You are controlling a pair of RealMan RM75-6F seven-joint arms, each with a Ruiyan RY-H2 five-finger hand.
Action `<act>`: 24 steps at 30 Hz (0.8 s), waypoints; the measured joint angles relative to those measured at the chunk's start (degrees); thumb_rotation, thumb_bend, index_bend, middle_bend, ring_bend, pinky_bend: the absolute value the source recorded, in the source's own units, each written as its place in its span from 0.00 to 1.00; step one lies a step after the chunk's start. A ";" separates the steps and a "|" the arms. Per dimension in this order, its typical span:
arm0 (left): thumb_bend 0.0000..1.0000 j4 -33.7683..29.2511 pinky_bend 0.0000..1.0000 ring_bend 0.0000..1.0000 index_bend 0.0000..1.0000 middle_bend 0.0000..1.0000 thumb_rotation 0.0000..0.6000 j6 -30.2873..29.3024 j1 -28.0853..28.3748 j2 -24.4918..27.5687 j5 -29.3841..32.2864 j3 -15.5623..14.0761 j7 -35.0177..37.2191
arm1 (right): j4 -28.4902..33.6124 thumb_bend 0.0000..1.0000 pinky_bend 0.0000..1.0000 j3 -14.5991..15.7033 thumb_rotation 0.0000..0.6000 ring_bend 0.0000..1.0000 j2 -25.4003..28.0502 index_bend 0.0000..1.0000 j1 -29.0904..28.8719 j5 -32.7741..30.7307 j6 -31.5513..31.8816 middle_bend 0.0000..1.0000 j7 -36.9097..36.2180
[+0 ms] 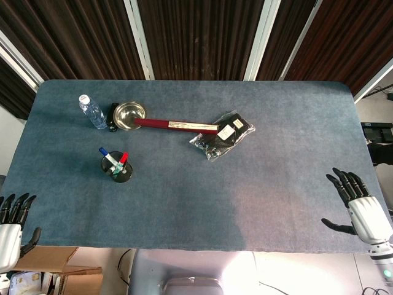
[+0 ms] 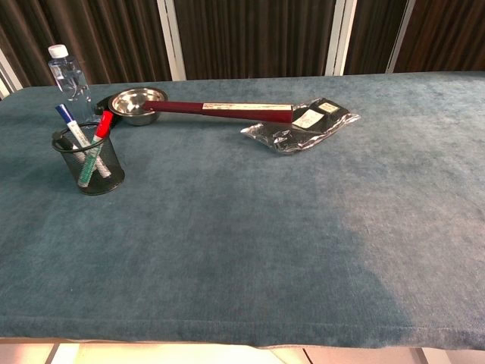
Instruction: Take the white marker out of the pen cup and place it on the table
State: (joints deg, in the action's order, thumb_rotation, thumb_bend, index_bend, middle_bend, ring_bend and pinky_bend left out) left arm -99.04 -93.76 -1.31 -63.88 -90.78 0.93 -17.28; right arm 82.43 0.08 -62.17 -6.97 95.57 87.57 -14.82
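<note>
Both hands, left (image 1: 11, 228) and right (image 1: 362, 206), spread and holding nothing at desk (image 1: 258, 184) edge; markers (image 2: 85, 148) upright in cup (image 2: 91, 163), well ahead of left hand; labels on bottle (image 2: 67, 76) and packet (image 2: 303, 125) unreadable.

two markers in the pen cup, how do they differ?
Cap: the blue-capped marker versus the red-capped marker. Body: the blue-capped one looks white, the red-capped one green. Position: the blue-capped sits left and stands higher; the red-capped sits right, lower. Shared: both stand tilted, caps up, inside the black mesh pen cup.
</note>
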 measured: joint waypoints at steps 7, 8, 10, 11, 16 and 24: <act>0.35 -0.25 0.00 0.06 0.15 0.11 1.00 0.51 0.34 -0.09 -0.06 0.14 -0.40 | -0.22 0.15 0.00 0.07 1.00 0.00 0.06 0.00 0.02 -0.07 -0.01 0.02 -0.28; 0.35 -0.35 0.00 0.07 0.16 0.11 1.00 0.76 0.63 -0.09 -0.27 0.23 -0.53 | -0.26 0.15 0.00 0.01 1.00 0.00 0.13 0.00 0.03 -0.13 0.08 0.02 -0.39; 0.35 -0.58 0.01 0.07 0.17 0.11 1.00 1.27 1.34 -0.09 -0.78 0.49 -0.76 | -0.26 0.15 0.00 -0.19 1.00 0.00 0.28 0.00 0.04 -0.31 0.25 0.02 -0.51; 0.34 -0.80 0.01 0.08 0.17 0.12 1.00 1.91 2.22 -0.13 -1.32 0.83 -0.97 | -0.20 0.15 0.00 -0.36 1.00 0.00 0.42 0.00 0.05 -0.44 0.44 0.02 -0.58; 0.34 -1.78 0.07 0.14 0.22 0.17 1.00 5.51 6.54 -0.65 -2.38 2.95 -2.10 | 0.81 0.15 0.00 -1.20 1.00 0.00 1.80 0.00 0.11 -0.80 1.53 0.02 -0.45; 0.34 -0.52 0.19 0.25 0.31 0.28 1.00 16.59 17.43 -7.45 -0.39 8.07 -4.04 | 3.50 0.15 0.00 -2.05 1.00 0.00 4.64 0.00 0.60 -1.15 3.04 0.02 0.20</act>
State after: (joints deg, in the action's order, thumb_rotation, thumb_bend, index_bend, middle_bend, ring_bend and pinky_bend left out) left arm -99.56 -77.16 16.13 -71.33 -91.17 9.00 -21.32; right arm 85.93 -1.97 -57.54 -6.37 94.42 90.61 -14.62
